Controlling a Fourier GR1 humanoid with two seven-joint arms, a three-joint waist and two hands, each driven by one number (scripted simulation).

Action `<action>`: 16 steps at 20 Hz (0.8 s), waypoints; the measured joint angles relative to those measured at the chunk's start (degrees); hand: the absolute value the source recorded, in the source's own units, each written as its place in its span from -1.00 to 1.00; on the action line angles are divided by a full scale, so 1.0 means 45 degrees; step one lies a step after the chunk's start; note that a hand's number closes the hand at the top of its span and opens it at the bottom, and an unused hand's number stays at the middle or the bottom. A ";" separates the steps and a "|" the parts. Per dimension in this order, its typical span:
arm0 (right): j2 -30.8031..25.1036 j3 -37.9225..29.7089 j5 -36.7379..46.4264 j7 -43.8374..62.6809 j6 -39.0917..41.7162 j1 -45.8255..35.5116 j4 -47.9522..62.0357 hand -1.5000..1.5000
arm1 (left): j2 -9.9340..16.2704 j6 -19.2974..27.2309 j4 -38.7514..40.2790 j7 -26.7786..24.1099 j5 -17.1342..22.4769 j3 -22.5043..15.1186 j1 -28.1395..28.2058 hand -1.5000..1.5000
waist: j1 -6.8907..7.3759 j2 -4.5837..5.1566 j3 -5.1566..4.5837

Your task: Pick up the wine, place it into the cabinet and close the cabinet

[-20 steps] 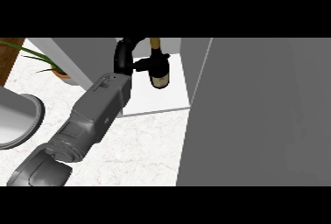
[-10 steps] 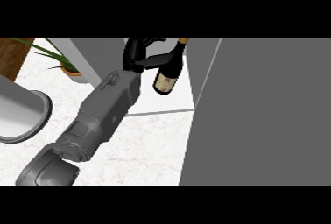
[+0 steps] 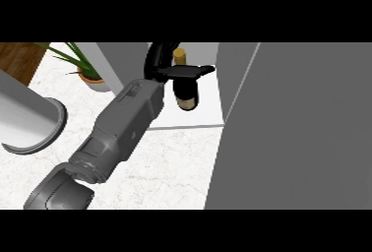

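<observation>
From the head view, your left hand (image 3: pixel 173 69) has its fingers curled round the wine bottle (image 3: pixel 185 91), holding it over the white cabinet shelf (image 3: pixel 196 118), beside the grey cabinet door (image 3: pixel 298 128).

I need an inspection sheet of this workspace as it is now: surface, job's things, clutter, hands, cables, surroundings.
Surface: white marbled counter, mostly bare.
Job's things: wine bottle, dark with pale label and tan top, held over the white cabinet floor; grey cabinet door open at the right.
Clutter: potted plant at upper left; large grey round vessel at left edge.
Hands: one hand curled round the bottle's neck; which hand it is, cannot tell; the other not in view.
Cables: nothing seen.
Surroundings: wooden floor at upper left.
</observation>
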 measured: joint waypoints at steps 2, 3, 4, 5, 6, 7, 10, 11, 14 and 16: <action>-0.0050 -0.0011 0.0003 -0.0025 -0.0059 0.0109 -0.0023 -1.00 | -0.0046 -0.0002 -0.0260 0.0065 0.0075 -0.0156 0.0181 -1.00 | 0.0038 -0.0057 0.0001; -0.0064 -0.0097 0.0001 0.0001 -0.0078 0.0080 -0.0036 -1.00 | -0.0062 -0.0010 -0.0373 0.0191 0.0142 -0.0175 0.0205 -1.00 | 0.0073 -0.0069 0.0000; -0.0090 -0.0121 -0.0002 -0.0023 -0.0075 0.0150 -0.0030 -1.00 | -0.0075 -0.0081 -0.0567 0.0223 0.0181 -0.0272 0.0377 -1.00 | 0.0127 -0.0095 0.0001; -0.0134 -0.0277 -0.0016 0.0056 -0.0035 0.0083 -0.0033 -1.00 | -0.0084 -0.0217 -0.0743 0.0277 0.0249 -0.0368 0.0495 -1.00 | 0.0158 -0.0101 0.0001; -0.0133 -0.0274 -0.0013 0.0102 -0.0091 0.0088 -0.0041 -1.00 | -0.0090 -0.0317 -0.0932 0.0324 0.0366 -0.0430 0.0588 -1.00 | 0.0150 -0.0112 -0.0001; -0.0170 -0.0386 -0.0019 0.0136 -0.0128 0.0146 -0.0041 -1.00 | -0.0101 -0.0508 -0.1169 0.0365 0.0413 -0.0532 0.0837 -1.00 | 0.0239 -0.0153 -0.0001; -0.0201 -0.0202 0.0005 0.0196 -0.0208 0.0198 -0.0038 -1.00 | -0.0109 -0.0893 -0.1886 0.0463 0.0754 -0.0864 0.1439 -1.00 | 0.0273 -0.0188 -0.0006; -0.0189 -0.0188 0.0013 0.0136 -0.0233 0.0209 -0.0033 -1.00 | -0.0111 -0.0961 -0.2141 0.0430 0.0875 -0.1017 0.1725 -1.00 | 0.0280 -0.0190 -0.0006; -0.0254 -0.0057 0.0047 0.0104 -0.0394 0.0340 -0.0036 -1.00 | -0.0117 -0.1193 -0.3065 0.0651 0.1126 -0.1521 0.2529 -1.00 | 0.0389 -0.0249 -0.0009; -0.0289 -0.0086 0.0057 0.0138 -0.0458 0.0318 -0.0033 -1.00 | -0.0121 -0.1252 -0.3825 0.0871 0.1331 -0.1927 0.3127 -1.00 | 0.0478 -0.0271 -0.0007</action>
